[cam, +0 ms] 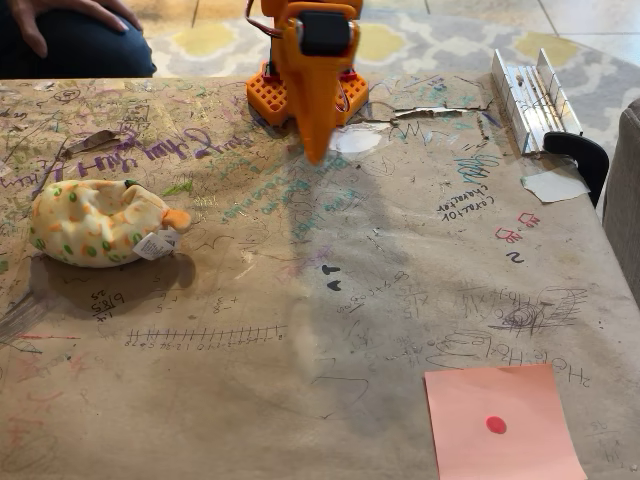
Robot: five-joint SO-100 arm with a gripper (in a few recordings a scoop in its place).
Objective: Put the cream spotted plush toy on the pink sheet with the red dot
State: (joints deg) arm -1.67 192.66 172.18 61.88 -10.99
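Observation:
The cream spotted plush toy (92, 222) lies on its side at the left of the table, with orange and green spots, an orange foot and a white tag. The pink sheet with the red dot (502, 422) lies flat at the front right corner. My orange gripper (315, 150) hangs at the back centre, pointing down over the paper, far from both. Its fingers look pressed together with nothing between them.
Brown scribbled paper (300, 320) covers the table. A metal hinged piece (528, 98) and a black clamp (583, 152) sit at the back right, with a whitish scrap (553, 185) beside them. A person's hand (60, 15) rests at the back left.

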